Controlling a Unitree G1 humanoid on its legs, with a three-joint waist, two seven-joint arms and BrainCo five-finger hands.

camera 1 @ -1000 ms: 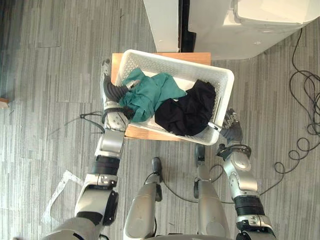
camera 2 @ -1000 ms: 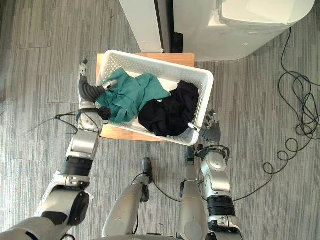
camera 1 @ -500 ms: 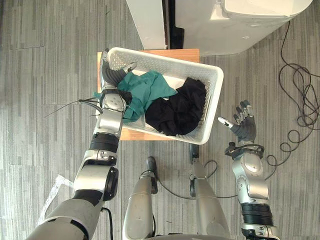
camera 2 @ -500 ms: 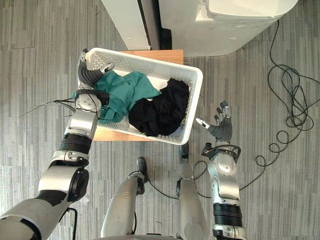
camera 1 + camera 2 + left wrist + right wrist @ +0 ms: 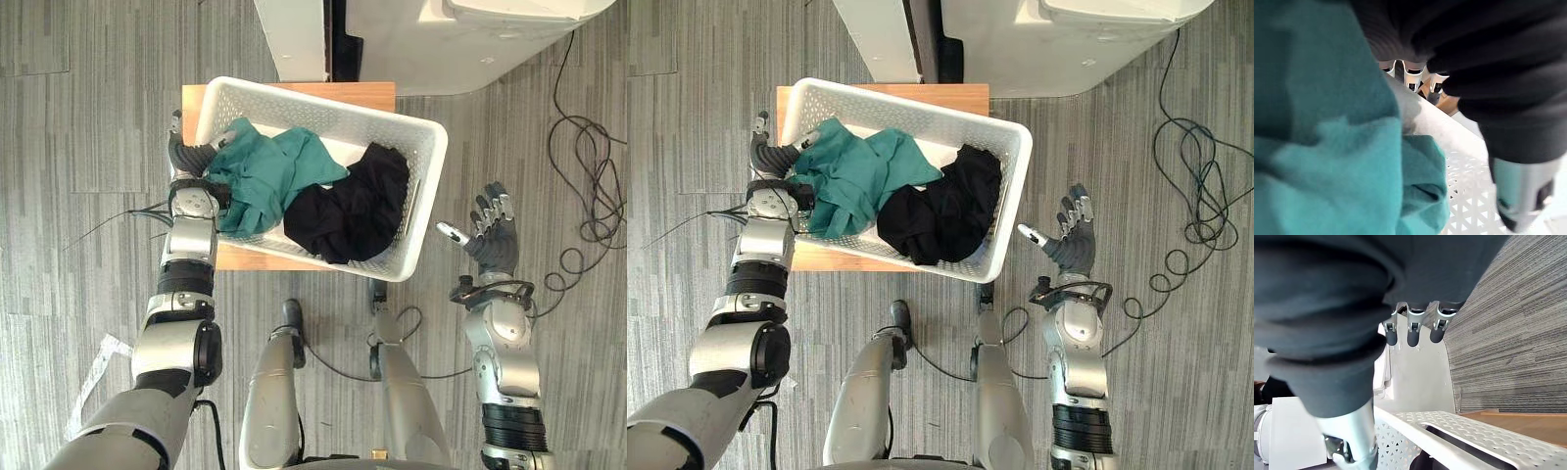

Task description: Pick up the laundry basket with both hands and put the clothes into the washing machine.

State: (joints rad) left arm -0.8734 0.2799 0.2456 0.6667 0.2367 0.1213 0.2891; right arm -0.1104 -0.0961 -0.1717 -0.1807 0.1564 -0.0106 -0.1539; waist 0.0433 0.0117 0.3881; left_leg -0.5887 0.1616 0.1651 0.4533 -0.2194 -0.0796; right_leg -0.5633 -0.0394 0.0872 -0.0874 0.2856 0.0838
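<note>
Right hand [image 5: 493,247] has come off the basket [image 5: 338,116] at its right end, fingers spread, now beside it. Left hand [image 5: 194,160] is open astride its left rim. Two-handed lift unready.

Left arm reaches out straight to the left short end of the laundry basket [image 5: 333,113]. Left hand [image 5: 193,160] sits on that end's rim: thumb [image 5: 1520,191] inside the wall, fingers [image 5: 1413,78] down its outer side, rim loose between them.

Right forearm is upright, off the basket's right end. Right hand [image 5: 492,243] is clear of the wall, palm turned toward it, fingers [image 5: 1411,335] straight and spread, thumb out toward the basket.
</note>
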